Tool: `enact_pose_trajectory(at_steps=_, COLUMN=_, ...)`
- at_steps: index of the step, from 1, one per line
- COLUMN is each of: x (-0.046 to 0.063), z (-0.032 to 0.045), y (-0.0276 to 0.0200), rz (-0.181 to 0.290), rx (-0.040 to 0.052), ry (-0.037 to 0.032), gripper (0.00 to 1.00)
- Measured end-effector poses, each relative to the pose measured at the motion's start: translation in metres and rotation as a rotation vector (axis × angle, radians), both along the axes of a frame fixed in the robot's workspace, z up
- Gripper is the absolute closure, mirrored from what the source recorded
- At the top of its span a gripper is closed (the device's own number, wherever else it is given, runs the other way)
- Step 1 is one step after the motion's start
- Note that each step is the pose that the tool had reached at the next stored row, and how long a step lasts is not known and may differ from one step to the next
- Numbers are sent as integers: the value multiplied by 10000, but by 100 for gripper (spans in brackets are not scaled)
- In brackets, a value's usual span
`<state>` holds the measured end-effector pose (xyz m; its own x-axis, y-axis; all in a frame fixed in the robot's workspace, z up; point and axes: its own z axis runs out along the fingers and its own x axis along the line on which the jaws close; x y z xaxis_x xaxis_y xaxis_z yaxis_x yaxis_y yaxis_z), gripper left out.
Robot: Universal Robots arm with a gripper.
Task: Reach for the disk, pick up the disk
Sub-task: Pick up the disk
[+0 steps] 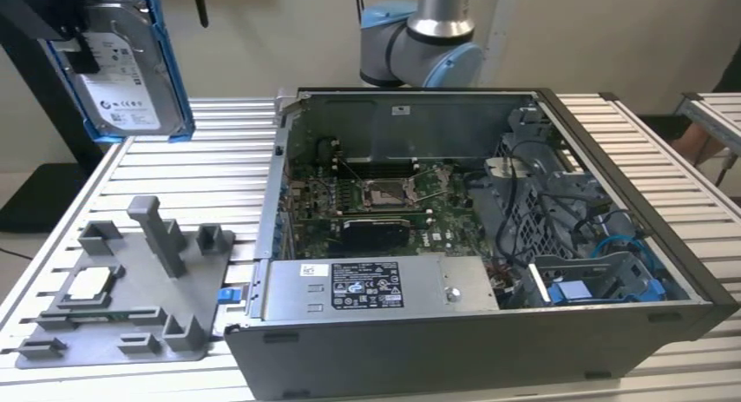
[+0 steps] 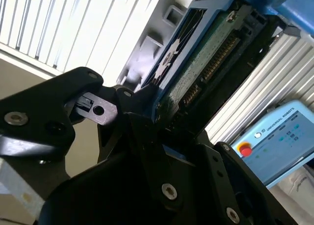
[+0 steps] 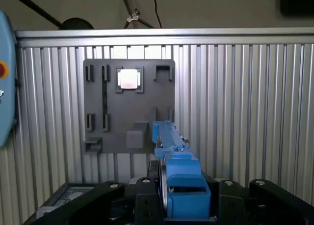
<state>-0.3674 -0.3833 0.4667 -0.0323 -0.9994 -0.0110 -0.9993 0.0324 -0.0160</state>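
Disk (image 1: pixel 130 72) already lifted clear of the table, at ten o'clock from the open computer case (image 1: pixel 463 246), long axis near vertical, gripper (image 1: pixel 76 37) jaws clamped on its upper eleven-o'clock end.

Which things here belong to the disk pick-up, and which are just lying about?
In the job: the disk, held aloft; the end effector shut on it.
Lying about: open computer case; power supply; CPU chip on the grey fixture; teach pendant; slatted table.
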Motion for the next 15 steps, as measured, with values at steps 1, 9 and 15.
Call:
enact_pose_trajectory(at_steps=1, x=33, z=0, y=0, rz=0, rx=0, ry=0, gripper=100)
enact_pose_trajectory(at_steps=9, x=239, z=0, y=0, rz=1, rx=0, ry=0, gripper=100)
enact_pose_trajectory(at_steps=15, x=403, z=0, y=0, rz=1, rx=0, ry=-1, gripper=100)
